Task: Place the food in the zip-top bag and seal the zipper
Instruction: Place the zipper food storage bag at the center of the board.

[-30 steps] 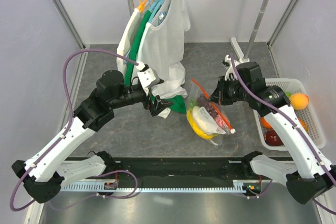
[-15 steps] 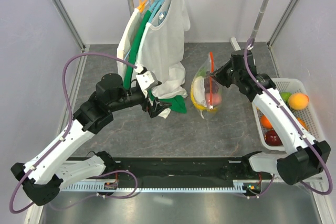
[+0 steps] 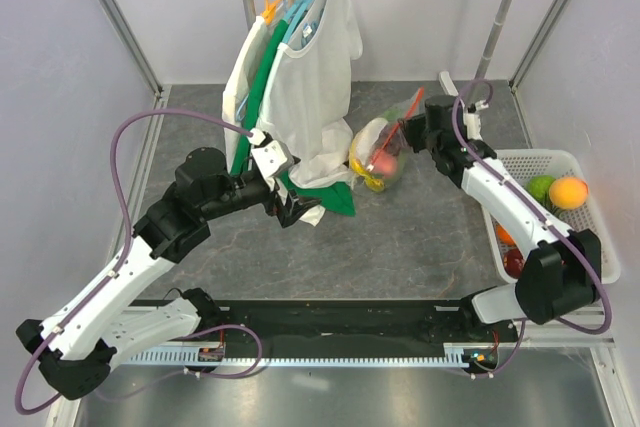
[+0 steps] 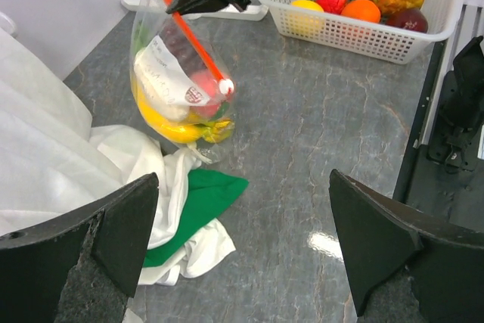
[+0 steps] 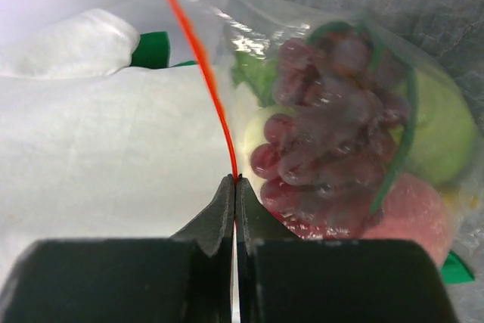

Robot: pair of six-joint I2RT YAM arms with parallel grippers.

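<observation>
The right gripper (image 3: 409, 131) has carried the clear food-filled zip-top bag (image 3: 377, 154) backward, clamped on its red-orange zipper strip (image 5: 198, 58); the left gripper (image 4: 242, 202) stands apart, idle. Sealing looks in hand; next, the right likely must lay down the bag

cut off: my left gripper (image 4: 242, 179) finger bases, at lower edge | basket (image 4: 355, 32) top cropped | blurry: food (image 5: 333, 149) in bag (image 5: 427, 58)
</observation>
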